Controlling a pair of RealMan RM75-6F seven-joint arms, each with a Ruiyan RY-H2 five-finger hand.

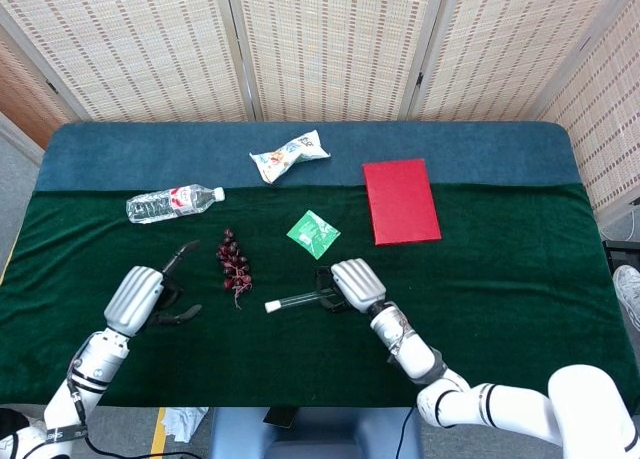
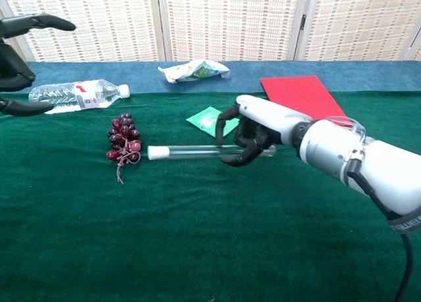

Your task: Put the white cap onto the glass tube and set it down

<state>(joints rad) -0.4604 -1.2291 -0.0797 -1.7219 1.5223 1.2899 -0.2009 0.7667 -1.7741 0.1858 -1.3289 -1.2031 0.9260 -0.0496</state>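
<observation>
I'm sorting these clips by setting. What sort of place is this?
Probably an indoor robot test or lab space, not a home: a table draped in green cloth, woven folding screens behind it, and assorted props such as a water bottle, grapes and red book.

The right hand (image 2: pixel 253 134) reaches in from the near right, fingers curled around the glass tube (image 2: pixel 197 152), holding it level. The left hand (image 1: pixel 150 294) hovers at the near left, fingers spread, holding nothing.

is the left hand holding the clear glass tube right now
No, the left hand is open and apart from the clear glass tube, which the right hand grips.
</observation>
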